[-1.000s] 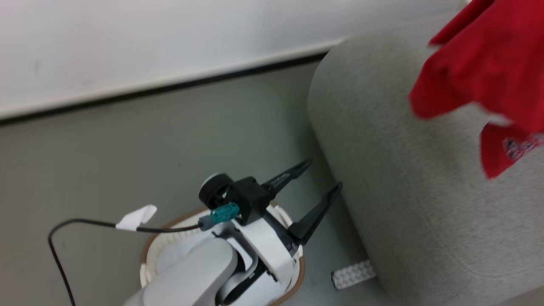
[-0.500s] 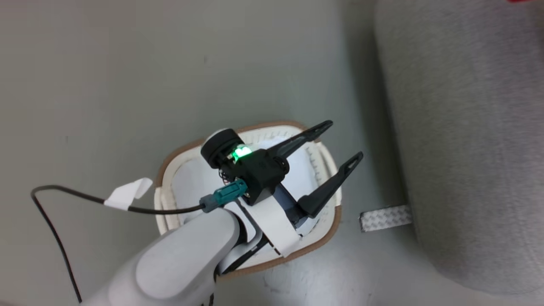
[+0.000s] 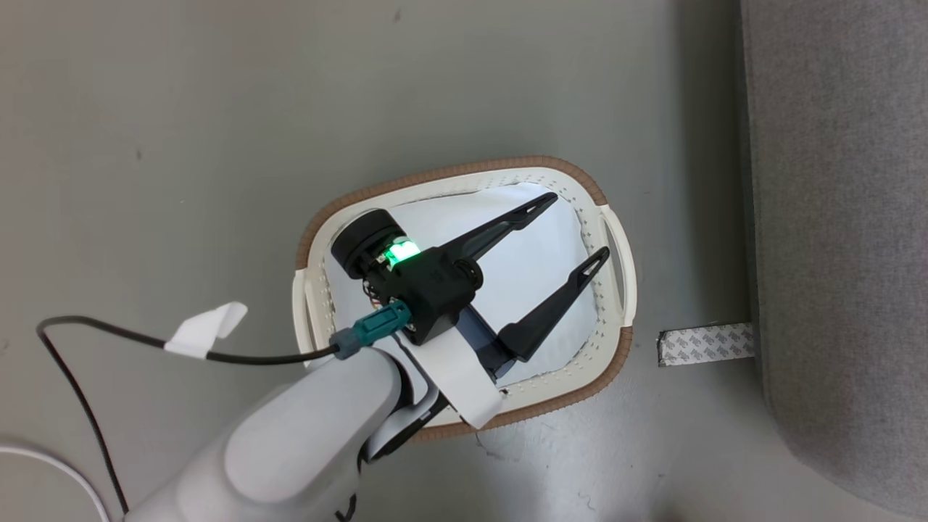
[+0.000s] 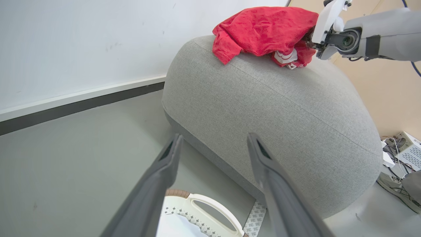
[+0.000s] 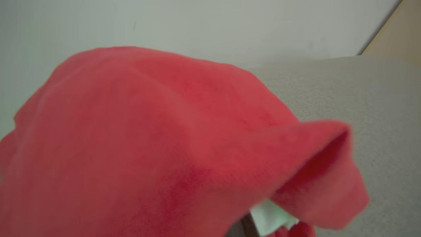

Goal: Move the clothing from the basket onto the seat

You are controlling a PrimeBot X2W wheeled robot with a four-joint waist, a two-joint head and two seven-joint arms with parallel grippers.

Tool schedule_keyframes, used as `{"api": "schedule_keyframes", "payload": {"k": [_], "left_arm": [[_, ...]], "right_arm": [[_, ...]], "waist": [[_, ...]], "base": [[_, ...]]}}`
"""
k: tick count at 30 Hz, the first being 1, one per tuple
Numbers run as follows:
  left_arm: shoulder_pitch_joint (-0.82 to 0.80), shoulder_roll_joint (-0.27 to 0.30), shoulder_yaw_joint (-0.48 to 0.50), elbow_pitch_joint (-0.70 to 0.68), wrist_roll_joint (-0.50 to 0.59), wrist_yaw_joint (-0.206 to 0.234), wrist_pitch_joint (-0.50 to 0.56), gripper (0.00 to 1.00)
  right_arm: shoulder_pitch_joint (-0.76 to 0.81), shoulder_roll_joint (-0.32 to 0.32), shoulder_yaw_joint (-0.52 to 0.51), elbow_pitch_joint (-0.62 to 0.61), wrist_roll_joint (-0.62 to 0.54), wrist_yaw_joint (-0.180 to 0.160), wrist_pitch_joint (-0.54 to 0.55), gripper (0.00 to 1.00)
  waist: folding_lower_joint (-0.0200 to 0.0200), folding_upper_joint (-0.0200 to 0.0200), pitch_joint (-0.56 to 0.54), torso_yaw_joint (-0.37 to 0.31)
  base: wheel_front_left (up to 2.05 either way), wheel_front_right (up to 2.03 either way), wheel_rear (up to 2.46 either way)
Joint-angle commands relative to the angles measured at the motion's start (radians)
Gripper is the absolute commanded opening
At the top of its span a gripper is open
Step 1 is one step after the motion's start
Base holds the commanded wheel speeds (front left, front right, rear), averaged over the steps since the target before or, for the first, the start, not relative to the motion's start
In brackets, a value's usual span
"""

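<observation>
The big round light-grey cloth seat (image 4: 279,108) has the cream, brown-rimmed plastic basket (image 3: 464,172) near it. The bright red soft shirt (image 4: 263,29) lies on the seat, pinched tight by the right pincer (image 4: 311,35). The left pincer (image 3: 578,225) hangs over the basket, wide open, empty.

Plain grey floor (image 3: 181,109) with a strip of silvery patterned tape (image 3: 705,344) stuck flat on it, and a thin white cable (image 3: 51,464) looping in at one corner. White wall (image 4: 65,42), dark baseboard (image 4: 82,102). There's a vented box (image 4: 406,148) sitting by a tan panel (image 4: 394,92).
</observation>
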Motion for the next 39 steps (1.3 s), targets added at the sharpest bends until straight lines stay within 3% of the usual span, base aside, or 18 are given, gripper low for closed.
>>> {"api": "schedule_keyframes", "payload": {"k": [1, 3, 4, 5, 6, 15, 24, 32, 39], "left_arm": [[-0.006, 0.004, 0.003, 0.006, -0.005, 0.002, -0.004, 1.0], [-0.004, 0.004, 0.003, 0.008, -0.007, 0.004, -0.006, 1.0], [-0.003, 0.003, 0.005, 0.009, -0.009, 0.005, -0.01, 1.0], [-0.001, 0.003, 0.005, 0.012, -0.012, 0.007, -0.012, 1.0], [0.002, 0.002, 0.006, 0.014, -0.015, 0.007, -0.013, 1.0], [0.052, -0.012, 0.002, 0.065, -0.035, 0.01, -0.041, 1.0], [0.155, -0.024, 0.044, 0.126, -0.095, 0.035, -0.066, 1.0], [0.257, 0.012, 0.172, 0.101, -0.145, 0.113, -0.072, 1.0], [0.396, 0.05, 0.335, 0.066, -0.186, 0.18, -0.073, 1.0]], "right_arm": [[0.017, 0.008, 0.009, 0.041, 0.012, -0.002, 0.034, 0.0], [0.018, 0.014, 0.019, 0.05, 0.015, -0.002, 0.046, 0.0], [0.016, 0.012, 0.024, 0.061, 0.017, -0.002, 0.051, 0.09], [0.015, 0.012, 0.03, 0.071, 0.017, -0.002, 0.058, 0.43], [0.015, 0.015, 0.042, 0.076, 0.016, -0.002, 0.066, 1.0], [0.063, -0.007, 0.185, 0.026, 0.027, -0.002, 0.175, 1.0], [0.154, -0.059, 0.35, -0.116, 0.029, -0.002, 0.319, 1.0], [0.226, -0.072, 0.375, -0.351, 0.078, -0.002, 0.215, 1.0], [0.368, -0.003, 0.307, -0.5, 0.086, -0.002, 0.048, 1.0]], "waist": [[-0.0002, 0.0, -0.009, -0.003], [-0.0002, 0.0, -0.015, -0.005], [-0.0002, 0.0, -0.02, -0.008], [-0.0002, 0.0, -0.027, -0.01], [-0.0002, 0.0, -0.035, -0.013], [-0.0002, 0.0, -0.185, -0.041], [-0.0002, 0.0, -0.44, -0.068], [-0.0002, 0.0, -0.632, -0.063], [-0.0002, 0.0, -0.743, -0.032]], "base": [[0.0, 0.0, 0.0], [0.0, 0.0, 0.0], [0.0, 0.0, 0.0], [0.0, 0.0, 0.0], [0.0, 0.0, 0.0], [0.0, 0.0, 0.0], [0.0, 0.0, 0.0], [0.0, 0.0, 0.0], [0.0, 0.0, 0.0]]}}
